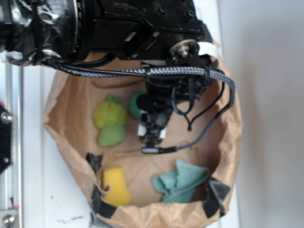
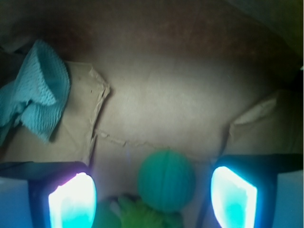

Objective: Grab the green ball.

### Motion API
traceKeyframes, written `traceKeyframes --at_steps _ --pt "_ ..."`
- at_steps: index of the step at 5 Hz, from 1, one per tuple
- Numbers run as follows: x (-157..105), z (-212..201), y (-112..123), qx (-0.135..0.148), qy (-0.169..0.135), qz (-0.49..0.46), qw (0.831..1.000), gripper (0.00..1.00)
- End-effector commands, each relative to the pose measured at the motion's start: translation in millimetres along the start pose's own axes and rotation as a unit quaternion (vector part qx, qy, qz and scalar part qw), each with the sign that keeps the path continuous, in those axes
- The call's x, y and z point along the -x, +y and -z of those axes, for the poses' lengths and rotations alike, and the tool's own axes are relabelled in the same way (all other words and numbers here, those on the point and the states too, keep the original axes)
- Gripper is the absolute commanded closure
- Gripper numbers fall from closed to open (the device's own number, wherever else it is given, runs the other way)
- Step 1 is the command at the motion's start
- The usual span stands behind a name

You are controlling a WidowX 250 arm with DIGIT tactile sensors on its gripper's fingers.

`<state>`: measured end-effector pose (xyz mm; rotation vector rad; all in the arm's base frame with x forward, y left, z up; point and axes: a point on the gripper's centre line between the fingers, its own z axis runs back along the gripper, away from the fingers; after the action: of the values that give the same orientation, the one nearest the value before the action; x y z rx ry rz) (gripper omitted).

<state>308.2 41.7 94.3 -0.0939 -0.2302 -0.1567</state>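
A wide brown paper bag with its rim rolled down and patched with black tape sits on a pale surface, and everything else lies on its creased floor. The black robot arm fills the top of the exterior view and reaches down into the bag, a braided grey cable looped across it. Its gripper hangs low over the bag floor with the two glowing fingers spread well apart and nothing between them touching either one. The small round teal-green ball with a faint seam line rests on the paper in the gap between those fingers, closer to the right one in the wrist view; in the exterior view it peeks out at the arm's left edge. Just beside the ball lies a fuzzy yellow-green plush toy, with a flatter leaf-green oval lump touching the toy on its near side. A crumpled light-blue knitted cloth lies near the front right of the bag, and a yellow sponge sits to its left, apart from it.
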Motion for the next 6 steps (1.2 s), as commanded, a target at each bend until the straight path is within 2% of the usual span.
traceKeyframes --at_steps 1,2,3,4,6 --pt "1.6 17.3 4.0 -0.006 0.007 0.037 0.999 0.0" --pt "3.7 35.3 1.1 0.008 0.028 0.036 0.999 0.0" --pt "6.1 50.5 -1.0 -0.001 0.048 0.036 0.998 0.0" --pt "5.8 54.5 -1.2 -0.008 0.055 0.024 0.998 1.0" --pt "2.8 41.3 -3.7 -0.016 0.038 0.051 0.998 1.0"
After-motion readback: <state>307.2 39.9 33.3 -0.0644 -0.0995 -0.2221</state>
